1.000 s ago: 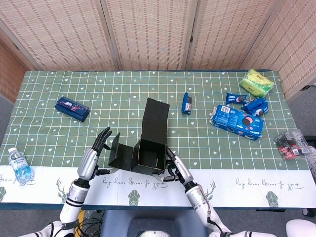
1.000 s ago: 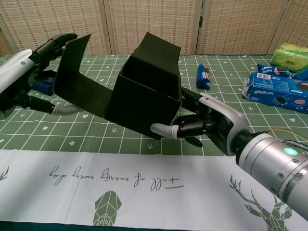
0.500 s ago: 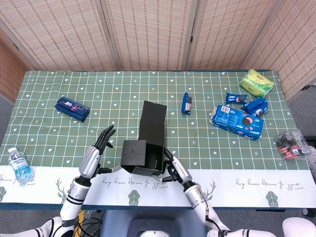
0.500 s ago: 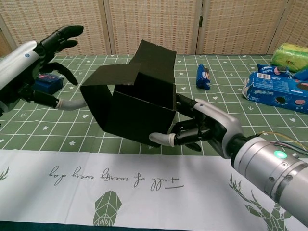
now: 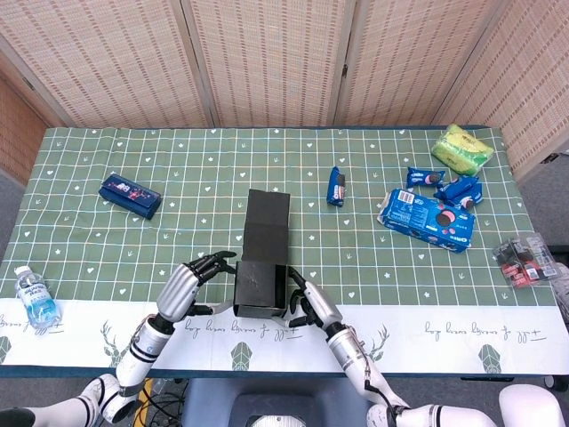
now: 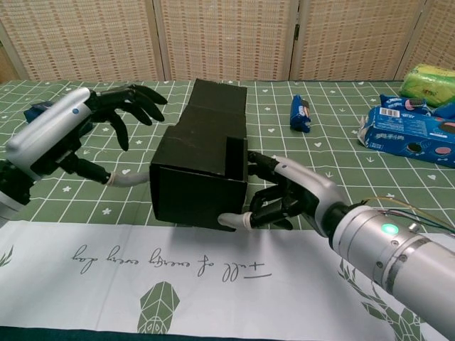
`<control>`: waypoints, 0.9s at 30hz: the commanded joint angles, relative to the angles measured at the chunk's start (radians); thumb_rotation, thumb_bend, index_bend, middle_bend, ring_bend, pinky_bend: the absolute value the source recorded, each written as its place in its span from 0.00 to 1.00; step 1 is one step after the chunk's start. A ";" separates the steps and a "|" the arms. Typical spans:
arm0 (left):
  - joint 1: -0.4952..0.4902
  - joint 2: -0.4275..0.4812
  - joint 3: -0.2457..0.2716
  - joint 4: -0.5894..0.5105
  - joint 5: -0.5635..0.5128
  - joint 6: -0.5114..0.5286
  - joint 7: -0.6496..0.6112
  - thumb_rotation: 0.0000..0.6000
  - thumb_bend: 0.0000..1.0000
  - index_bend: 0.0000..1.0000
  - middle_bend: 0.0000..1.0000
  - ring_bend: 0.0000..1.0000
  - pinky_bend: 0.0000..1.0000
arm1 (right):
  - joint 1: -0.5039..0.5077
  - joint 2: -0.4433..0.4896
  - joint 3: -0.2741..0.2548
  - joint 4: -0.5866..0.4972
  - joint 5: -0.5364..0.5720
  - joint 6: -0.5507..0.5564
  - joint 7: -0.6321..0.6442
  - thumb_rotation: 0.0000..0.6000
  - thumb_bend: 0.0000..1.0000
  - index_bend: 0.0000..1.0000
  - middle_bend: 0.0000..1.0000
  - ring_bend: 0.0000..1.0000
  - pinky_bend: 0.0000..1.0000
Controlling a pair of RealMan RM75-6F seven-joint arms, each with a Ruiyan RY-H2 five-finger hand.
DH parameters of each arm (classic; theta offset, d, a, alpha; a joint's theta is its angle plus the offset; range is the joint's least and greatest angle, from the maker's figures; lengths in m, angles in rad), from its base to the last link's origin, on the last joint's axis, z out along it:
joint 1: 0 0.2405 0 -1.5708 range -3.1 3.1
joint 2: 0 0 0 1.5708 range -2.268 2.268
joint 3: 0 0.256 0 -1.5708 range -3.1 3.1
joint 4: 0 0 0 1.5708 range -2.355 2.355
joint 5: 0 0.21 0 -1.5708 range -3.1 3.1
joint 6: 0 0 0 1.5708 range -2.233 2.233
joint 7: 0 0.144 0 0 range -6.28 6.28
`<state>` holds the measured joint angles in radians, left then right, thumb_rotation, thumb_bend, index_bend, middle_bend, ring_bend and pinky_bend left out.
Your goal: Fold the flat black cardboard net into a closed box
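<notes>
The black cardboard box (image 5: 263,256) is held just above the tablecloth near the front edge, its near part folded into a cube with a flap lying over the top. A long panel (image 5: 268,212) stretches away behind it. My right hand (image 6: 288,199) grips the right side of the box (image 6: 202,167), its thumb at the lower front corner. My left hand (image 6: 67,135) is beside the left wall, fingers spread above the top edge and thumb touching the wall. In the head view the left hand (image 5: 189,283) and right hand (image 5: 307,305) flank the box.
A blue packet (image 5: 130,196) lies far left and a water bottle (image 5: 33,298) at the front left. A small cookie pack (image 5: 336,187), a large blue cookie package (image 5: 425,218), small blue packs (image 5: 446,185), a green bag (image 5: 462,148) and dark items (image 5: 526,258) sit to the right.
The left side flap has swung over and down onto the cube's top. The box tipped down toward the table. My left hand moved right, toward the box's left wall.
</notes>
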<state>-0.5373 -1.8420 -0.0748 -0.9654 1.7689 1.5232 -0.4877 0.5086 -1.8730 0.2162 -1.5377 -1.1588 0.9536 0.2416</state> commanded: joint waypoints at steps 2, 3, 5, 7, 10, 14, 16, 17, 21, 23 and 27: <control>-0.025 -0.070 0.040 0.138 0.042 0.041 -0.045 1.00 0.11 0.40 0.28 0.35 0.54 | 0.009 -0.016 -0.004 0.030 0.009 -0.007 -0.022 1.00 0.54 0.23 0.33 0.65 0.89; -0.029 -0.082 0.048 0.168 0.049 0.049 -0.048 1.00 0.11 0.41 0.28 0.35 0.54 | 0.012 -0.019 -0.005 0.038 0.011 -0.011 -0.027 1.00 0.54 0.23 0.33 0.65 0.89; -0.033 -0.098 0.058 0.207 0.056 0.060 -0.054 1.00 0.11 0.41 0.28 0.35 0.54 | 0.015 -0.024 -0.006 0.049 0.012 -0.013 -0.034 1.00 0.54 0.23 0.33 0.65 0.89; -0.037 -0.115 0.069 0.250 0.064 0.074 -0.059 1.00 0.11 0.41 0.28 0.35 0.54 | 0.018 -0.030 -0.009 0.063 0.011 -0.014 -0.042 1.00 0.54 0.23 0.33 0.65 0.89; -0.041 -0.142 0.083 0.314 0.070 0.090 -0.067 1.00 0.11 0.40 0.28 0.35 0.54 | 0.021 -0.035 -0.014 0.083 0.009 -0.019 -0.046 1.00 0.54 0.23 0.33 0.65 0.89; -0.041 -0.177 0.102 0.386 0.070 0.100 -0.091 1.00 0.11 0.40 0.28 0.35 0.54 | 0.022 -0.037 -0.025 0.106 0.000 -0.030 -0.040 1.00 0.54 0.23 0.33 0.65 0.89; -0.041 -0.193 0.114 0.422 0.073 0.104 -0.101 1.00 0.11 0.40 0.28 0.35 0.54 | 0.022 -0.040 -0.034 0.123 -0.017 -0.028 -0.040 1.00 0.54 0.23 0.33 0.65 0.89; -0.041 -0.200 0.120 0.438 0.074 0.107 -0.103 1.00 0.11 0.40 0.28 0.35 0.54 | 0.022 -0.042 -0.037 0.130 -0.025 -0.027 -0.036 1.00 0.54 0.23 0.33 0.65 0.89; -0.039 -0.225 0.135 0.491 0.075 0.120 -0.111 1.00 0.11 0.41 0.28 0.35 0.54 | 0.024 -0.045 -0.049 0.156 -0.060 -0.024 -0.022 1.00 0.54 0.23 0.32 0.65 0.89; -0.040 -0.233 0.142 0.512 0.074 0.127 -0.109 1.00 0.11 0.41 0.28 0.35 0.54 | 0.024 -0.047 -0.053 0.165 -0.074 -0.020 -0.017 1.00 0.54 0.23 0.32 0.65 0.89; -0.046 -0.244 0.146 0.538 0.072 0.153 -0.090 1.00 0.11 0.40 0.28 0.38 0.54 | 0.021 -0.053 -0.059 0.180 -0.094 -0.008 -0.012 1.00 0.54 0.23 0.32 0.65 0.89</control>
<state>-0.5808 -2.0808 0.0701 -0.4329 1.8427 1.6687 -0.5830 0.5306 -1.9242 0.1586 -1.3602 -1.2498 0.9428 0.2286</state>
